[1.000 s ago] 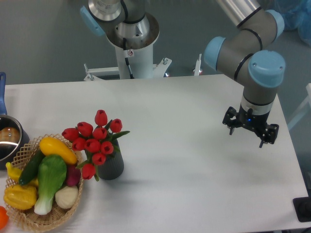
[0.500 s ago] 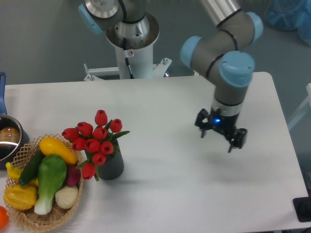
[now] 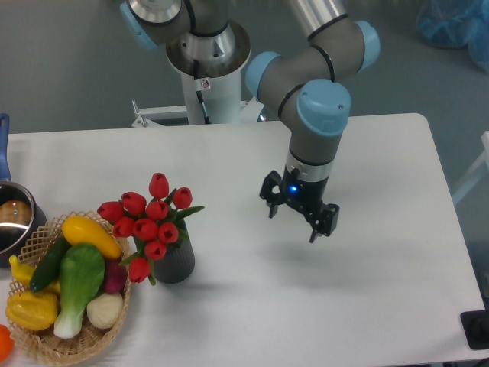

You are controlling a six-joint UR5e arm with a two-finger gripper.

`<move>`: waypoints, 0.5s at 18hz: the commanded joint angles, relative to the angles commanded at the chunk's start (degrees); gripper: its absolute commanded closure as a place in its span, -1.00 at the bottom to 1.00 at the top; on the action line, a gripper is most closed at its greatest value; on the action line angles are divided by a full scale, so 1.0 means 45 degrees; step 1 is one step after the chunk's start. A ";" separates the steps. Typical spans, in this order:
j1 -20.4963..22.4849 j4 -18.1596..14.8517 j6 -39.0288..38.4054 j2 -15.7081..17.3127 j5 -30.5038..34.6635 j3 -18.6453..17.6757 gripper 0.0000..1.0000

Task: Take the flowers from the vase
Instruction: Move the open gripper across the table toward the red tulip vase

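Observation:
The flowers (image 3: 150, 215), a bunch of red tulip buds with green leaves, stand in the dark grey ribbed vase (image 3: 176, 261) at the left of the white table. My gripper (image 3: 292, 226) hangs open and empty above the middle of the table, well to the right of the flowers and apart from them. Its two fingers point down, spread wide.
A woven wicker basket (image 3: 32, 246) with yellow, green and dark red vegetables stands just left of the vase, touching or nearly touching it. A steel pot with a blue handle (image 3: 11, 218) sits at the left edge. The arm's base (image 3: 206, 69) stands behind the table.
The gripper has moved steadily left across the table, from near the right edge to about the middle, still open. The flowers, vase and basket have not moved.

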 joint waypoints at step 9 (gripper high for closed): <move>0.0136 0.0000 0.0019 0.0021 -0.2891 -0.0312 -1.00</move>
